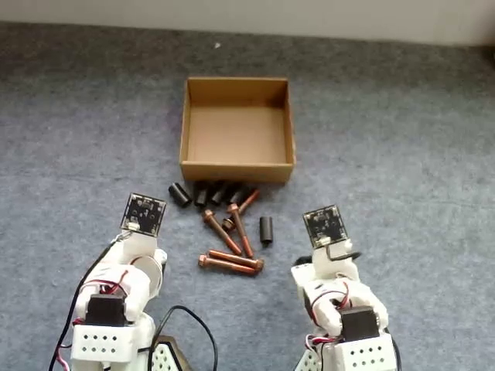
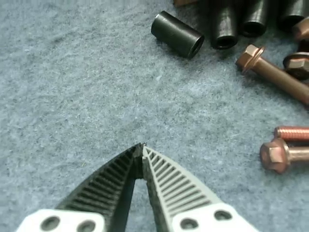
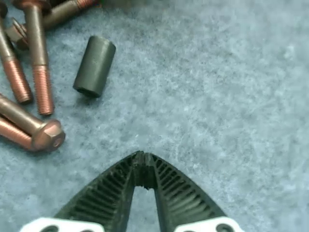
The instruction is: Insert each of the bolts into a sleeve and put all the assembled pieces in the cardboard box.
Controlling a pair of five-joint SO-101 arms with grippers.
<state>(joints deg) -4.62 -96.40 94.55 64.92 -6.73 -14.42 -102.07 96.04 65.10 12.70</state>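
Several copper bolts (image 1: 229, 263) lie loose on the grey carpet between the two arms, with black sleeves (image 1: 210, 192) in a row just in front of the cardboard box (image 1: 237, 166). One sleeve (image 1: 265, 229) lies apart on the right. My left gripper (image 2: 141, 149) is shut and holds nothing, hovering over bare carpet short of a lone sleeve (image 2: 177, 34) and a bolt (image 2: 272, 75). My right gripper (image 3: 143, 157) is shut too, with nothing in it, near the separate sleeve (image 3: 95, 65) and bolt heads (image 3: 47, 137).
The box is open-topped with nothing inside it and stands at the far middle of the carpet. A black cable (image 1: 186, 321) loops on the floor by the left arm's base. Bare carpet stretches to both sides of the box.
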